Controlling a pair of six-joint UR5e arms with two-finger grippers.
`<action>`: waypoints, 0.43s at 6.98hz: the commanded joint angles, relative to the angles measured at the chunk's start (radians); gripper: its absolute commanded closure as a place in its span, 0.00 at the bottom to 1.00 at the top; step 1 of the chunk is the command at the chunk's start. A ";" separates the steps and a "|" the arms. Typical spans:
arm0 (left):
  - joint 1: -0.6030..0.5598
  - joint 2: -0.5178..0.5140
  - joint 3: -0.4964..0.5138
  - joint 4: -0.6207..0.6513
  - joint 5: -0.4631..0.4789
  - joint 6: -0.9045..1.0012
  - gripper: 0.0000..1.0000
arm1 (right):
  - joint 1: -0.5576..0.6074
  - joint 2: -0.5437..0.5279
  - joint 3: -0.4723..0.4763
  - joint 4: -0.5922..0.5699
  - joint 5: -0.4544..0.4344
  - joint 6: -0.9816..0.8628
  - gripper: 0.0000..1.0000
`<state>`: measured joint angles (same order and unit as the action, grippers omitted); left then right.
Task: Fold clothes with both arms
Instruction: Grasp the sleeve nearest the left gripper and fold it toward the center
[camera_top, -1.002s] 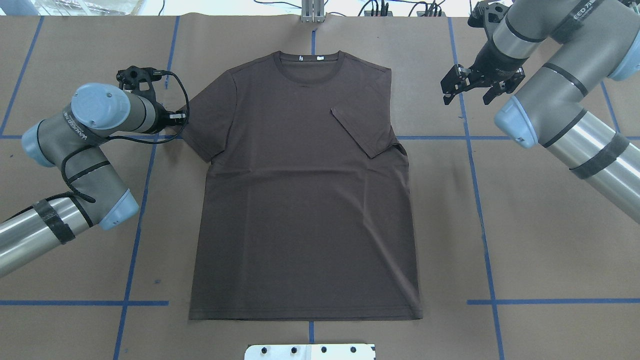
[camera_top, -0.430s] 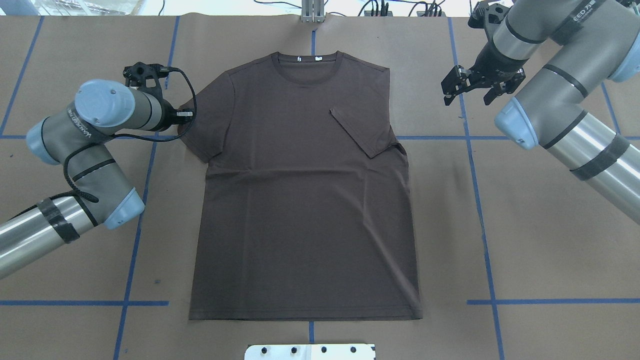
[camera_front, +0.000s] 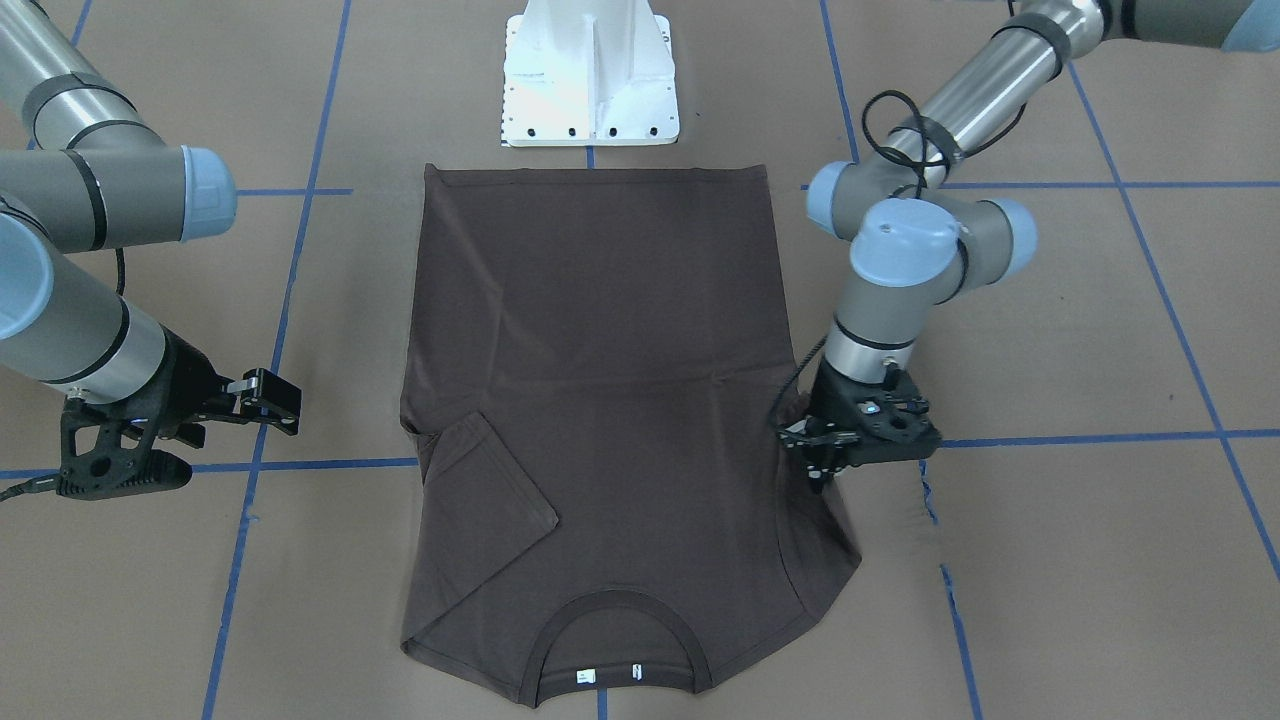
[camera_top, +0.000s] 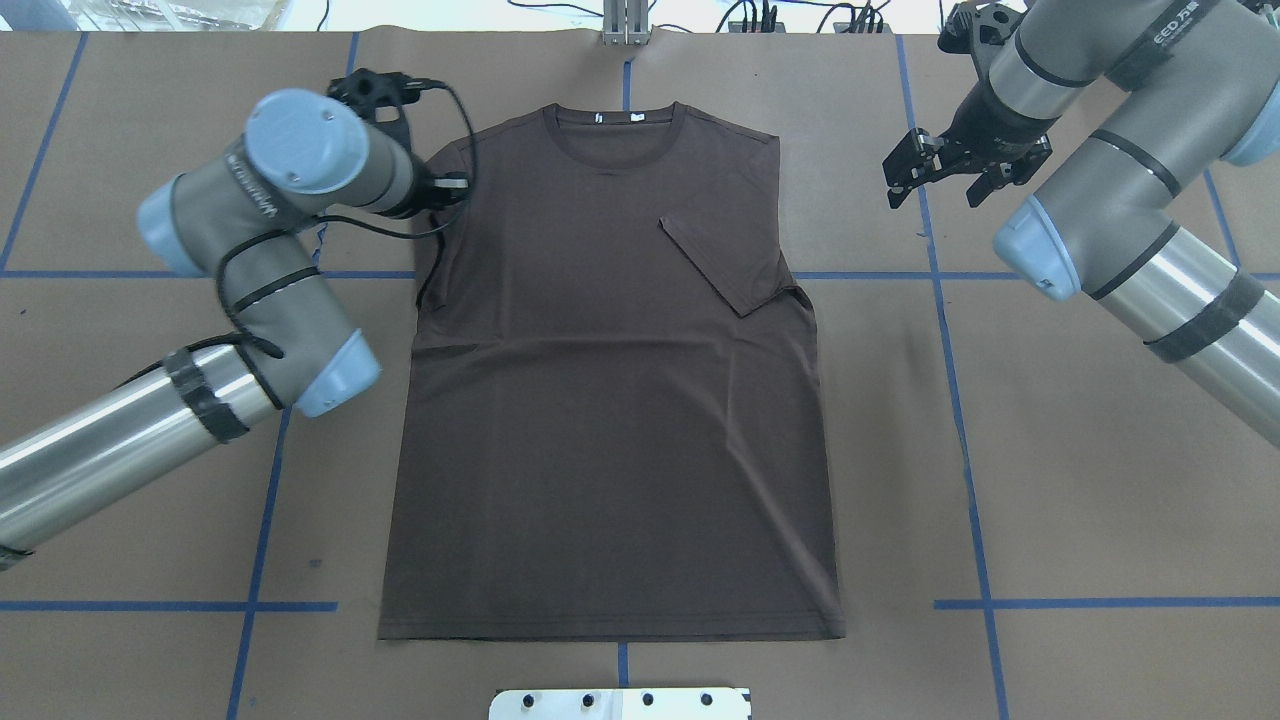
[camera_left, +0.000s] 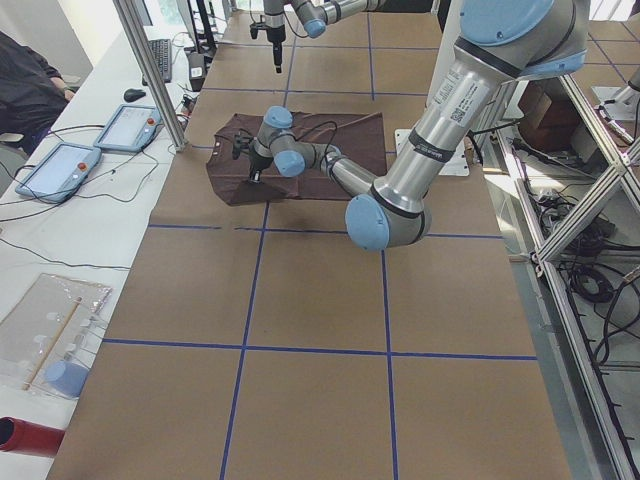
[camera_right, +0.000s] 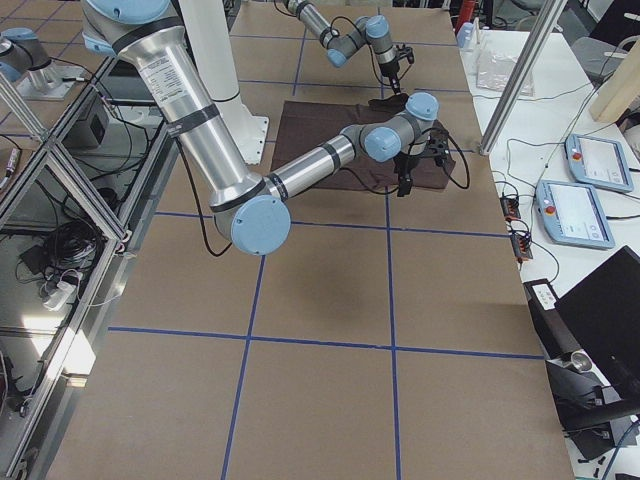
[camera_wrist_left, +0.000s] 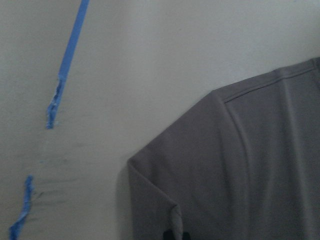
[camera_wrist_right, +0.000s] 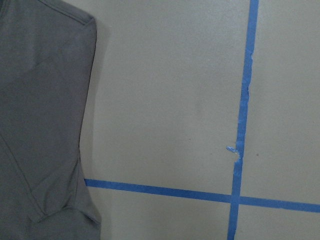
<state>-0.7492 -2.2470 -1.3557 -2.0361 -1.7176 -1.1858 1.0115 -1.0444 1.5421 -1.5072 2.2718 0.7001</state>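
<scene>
While the left gripper (camera_front: 818, 470) is clamped on the T-shirt's (camera_top: 610, 400) left sleeve (camera_wrist_left: 165, 200) to carry it inward, the right sleeve (camera_top: 725, 265) already lies folded in.
It lies flat at the centre of the table (camera_top: 1050, 450), collar toward the far edge; the right gripper (camera_top: 945, 178) is spread, empty and parked clear, leaving room for the fold.

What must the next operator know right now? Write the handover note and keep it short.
Left pincer: low at the left sleeve, apparently shut on its hem.
Right pincer: open, holding nothing, off to the side of the T-shirt.
T-shirt: spread flat between the two arms.
Done: right sleeve folded in over the chest.
Left to do: bring the left sleeve in, then fold the body.
</scene>
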 joint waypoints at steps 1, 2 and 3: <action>0.069 -0.115 0.083 0.040 0.006 -0.093 1.00 | -0.002 0.000 0.000 0.002 -0.014 0.003 0.00; 0.086 -0.126 0.125 0.019 0.007 -0.094 1.00 | -0.005 0.000 -0.002 0.002 -0.015 0.003 0.00; 0.086 -0.128 0.141 -0.005 0.007 -0.091 1.00 | -0.010 0.003 -0.003 0.002 -0.020 0.003 0.00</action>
<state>-0.6732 -2.3629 -1.2472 -2.0172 -1.7115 -1.2720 1.0063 -1.0439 1.5403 -1.5049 2.2573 0.7025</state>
